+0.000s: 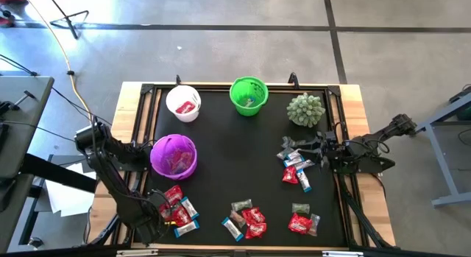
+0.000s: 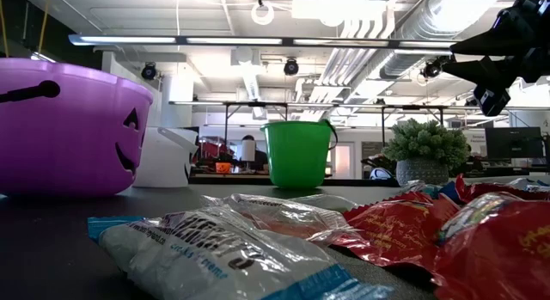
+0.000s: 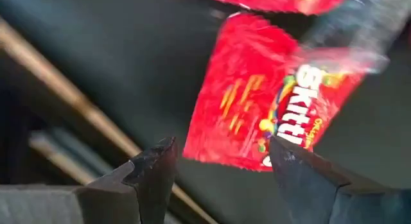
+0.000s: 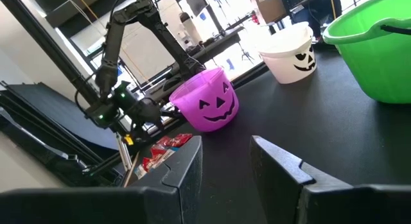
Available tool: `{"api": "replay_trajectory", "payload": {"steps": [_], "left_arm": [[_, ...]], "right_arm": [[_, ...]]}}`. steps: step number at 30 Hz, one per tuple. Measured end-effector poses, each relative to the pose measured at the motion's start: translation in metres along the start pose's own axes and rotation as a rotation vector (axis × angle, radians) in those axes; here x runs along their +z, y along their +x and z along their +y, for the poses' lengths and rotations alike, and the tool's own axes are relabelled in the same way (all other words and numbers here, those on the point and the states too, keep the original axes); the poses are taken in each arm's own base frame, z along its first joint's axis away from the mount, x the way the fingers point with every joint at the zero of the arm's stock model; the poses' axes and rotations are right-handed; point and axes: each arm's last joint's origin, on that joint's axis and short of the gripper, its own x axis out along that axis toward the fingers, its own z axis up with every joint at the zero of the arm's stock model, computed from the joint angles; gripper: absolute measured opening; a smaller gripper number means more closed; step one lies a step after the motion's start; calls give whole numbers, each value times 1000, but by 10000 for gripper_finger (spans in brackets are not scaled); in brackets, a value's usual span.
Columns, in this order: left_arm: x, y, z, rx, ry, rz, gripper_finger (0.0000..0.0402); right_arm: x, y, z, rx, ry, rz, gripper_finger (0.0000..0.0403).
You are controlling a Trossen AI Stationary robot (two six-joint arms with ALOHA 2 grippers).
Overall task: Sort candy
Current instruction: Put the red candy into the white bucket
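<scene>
1. Red, glossy, crinkled: Skittles packet [image 3: 257,102] flat on black mat [image 1: 221,169], just ahead of left gripper [image 3: 221,163]; fingers spread wide, nothing between them, poised over near-left heap of candy [image 1: 176,209].
2. Risk here, as a judgement: packet lying flat and slick, so fingertips likely to skate over foil or pinch only a corner; neighbouring wrappers touching and overlapping, so two sweets could lift together and land in one bucket.
3. Further risk: wooden table edge [image 1: 132,139] close beside that heap, so a nudged packet could slide off the mat.
4. Mixed looks across the candy: shiny red packets, silvery white-and-blue ones, a few dark ones, all small beside the buckets; loose clusters along near edge at centre [image 1: 246,220] and near-right [image 1: 303,222], another under the right arm [image 1: 296,169].
5. Mid-table: purple bucket [image 1: 174,155] with pumpkin face, some red wrappers already inside; right gripper [image 4: 225,163] well above the right-hand cluster, fingers parted and empty.
6. Possible snag: purple bucket close beside left arm, open to a knock on the swing across.
7. Far edge: white bucket [image 1: 183,102] holding a red packet, green bucket [image 1: 248,95] with something small inside, spiky green ball [image 1: 305,109] to the right, not candy.
</scene>
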Motion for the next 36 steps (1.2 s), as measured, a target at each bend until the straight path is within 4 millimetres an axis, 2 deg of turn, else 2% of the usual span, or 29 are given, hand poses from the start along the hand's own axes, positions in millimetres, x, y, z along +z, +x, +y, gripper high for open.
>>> {"api": "replay_trajectory", "payload": {"steps": [7, 18, 22, 32, 36], "left_arm": [[0, 13, -6, -134, 24, 15, 234], [1, 15, -5, -145, 25, 14, 226], [0, 15, -6, -154, 9, 16, 182], [0, 16, -8, -170, -51, 25, 21], [0, 15, -8, -169, -77, 27, 11]], "right_arm": [[0, 0, 0, 1, 0, 0, 126], [0, 0, 0, 3, 0, 2, 126], [0, 0, 0, 3, 0, 2, 126], [0, 0, 0, 3, 0, 2, 126], [0, 0, 0, 3, 0, 2, 126]]}}
